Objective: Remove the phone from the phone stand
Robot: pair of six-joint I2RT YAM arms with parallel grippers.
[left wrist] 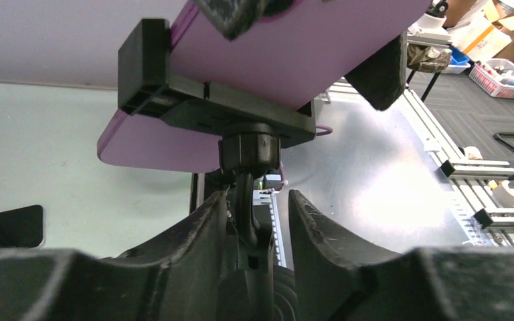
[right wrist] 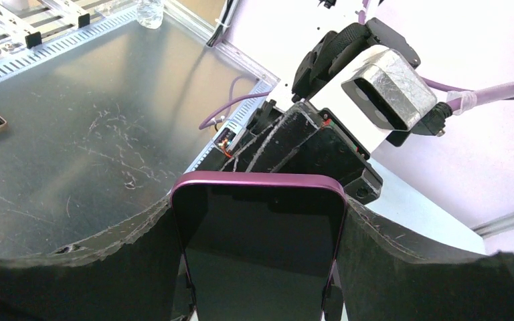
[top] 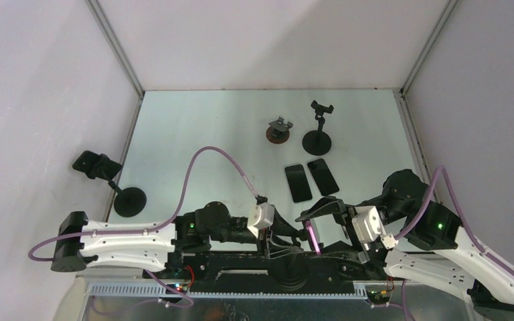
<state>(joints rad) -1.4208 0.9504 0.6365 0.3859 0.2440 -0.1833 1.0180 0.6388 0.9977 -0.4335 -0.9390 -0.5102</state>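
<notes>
A purple phone [right wrist: 258, 247] with a dark screen sits in the black clamp of the phone stand [left wrist: 207, 100], near the table's front edge between the two arms. From above, only the phone's pink edge [top: 312, 235] shows. My right gripper [right wrist: 258, 207] has one finger pressed on each long side of the phone, shut on it. My left gripper [left wrist: 258, 197] straddles the stand's thin stem [left wrist: 244, 207] below the clamp. Its left finger lies against the stem and a gap shows on the right side.
Two dark phones [top: 298, 182] [top: 322, 176] lie flat mid-table. Behind them stand a low brown-based holder [top: 280, 129] and a taller black stand [top: 318, 130]. Another black stand [top: 110, 179] is at the left wall. The metal frame rail [top: 241, 291] runs along the near edge.
</notes>
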